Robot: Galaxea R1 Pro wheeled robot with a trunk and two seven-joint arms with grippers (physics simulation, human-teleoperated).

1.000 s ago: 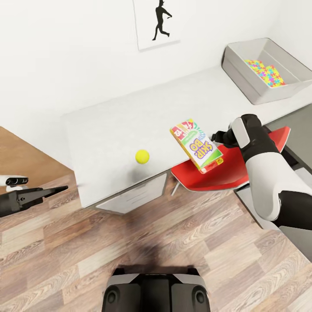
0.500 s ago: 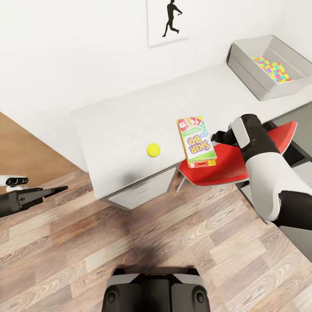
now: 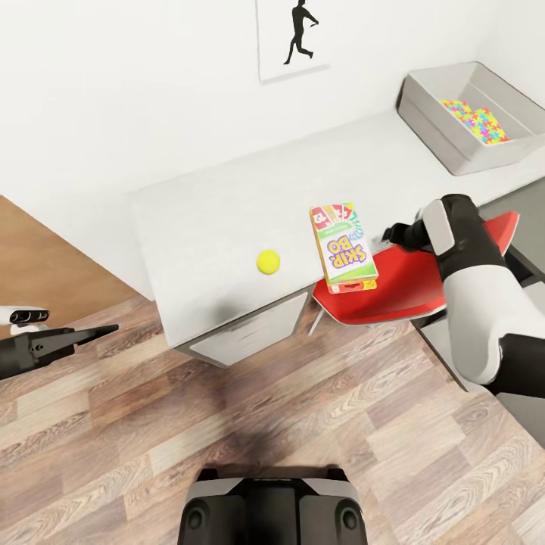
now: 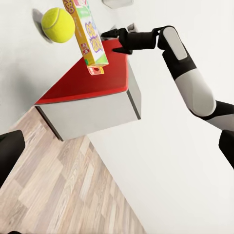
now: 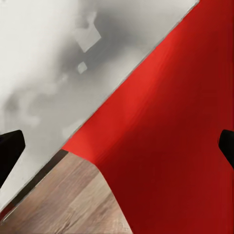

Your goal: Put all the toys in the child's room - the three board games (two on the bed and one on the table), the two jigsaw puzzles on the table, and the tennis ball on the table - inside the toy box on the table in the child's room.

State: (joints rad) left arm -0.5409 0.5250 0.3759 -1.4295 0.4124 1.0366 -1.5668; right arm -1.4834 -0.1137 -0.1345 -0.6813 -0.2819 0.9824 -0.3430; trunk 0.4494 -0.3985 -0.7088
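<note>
A green-white board game [image 3: 342, 246] with a red band lies flat at the table's [image 3: 212, 219] front edge, one end hanging over a red chair [image 3: 393, 291]. My right gripper [image 3: 390, 233] is open just right of the box, apart from it; its fingertips [image 5: 9, 148] stand wide over the chair seat. The yellow tennis ball [image 3: 268, 262] rests on the table left of the game. The toy box [image 3: 454, 155] sits at the table's far right with jigsaw puzzles [image 3: 477, 121] inside. My left gripper [image 3: 98, 331] is open over the floor at far left, holding nothing. From there I see the ball [image 4: 58, 24] and game [image 4: 87, 36].
The red chair [image 4: 87, 83] is pushed under the table's front edge below the game. A drawer unit [image 3: 242, 333] hangs under the table. A poster [image 3: 294, 38] is on the white wall. Wood floor [image 3: 303, 409] spreads in front of my base [image 3: 272, 507].
My right gripper let go of the board game and drew back to the right. The game, held tilted in the air a second ago, now lies still at the table's edge. The camera shifted earlier.
</note>
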